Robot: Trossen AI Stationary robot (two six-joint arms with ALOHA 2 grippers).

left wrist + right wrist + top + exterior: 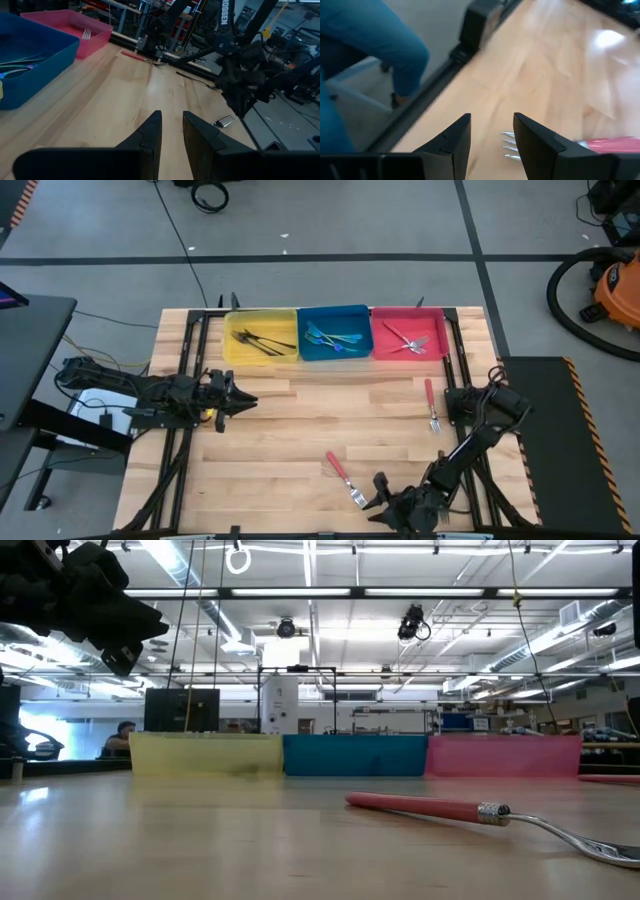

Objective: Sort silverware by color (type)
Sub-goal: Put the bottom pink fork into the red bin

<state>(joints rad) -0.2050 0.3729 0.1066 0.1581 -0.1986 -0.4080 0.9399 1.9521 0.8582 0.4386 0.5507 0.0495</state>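
Two red-handled forks lie flat on the wooden table: one near the front edge [345, 478], the other [431, 405] at the right. My right gripper [378, 498] is open by the near fork's tines. In the right wrist view those tines [508, 145] show in the gap between its fingers, and I see no touch. My left gripper [240, 398] hangs open above the table's left side with nothing between its fingers [172, 135]. Yellow [262, 352], blue [334, 352] and pink [409, 352] bins at the far edge hold sorted forks.
The near fork's red handle [430, 807] lies across the front of the low view. Black frame rails [190, 380] run along both table sides. A person's leg in blue trousers [385, 45] stands just beyond the table's near edge. Bare wood spreads across the middle.
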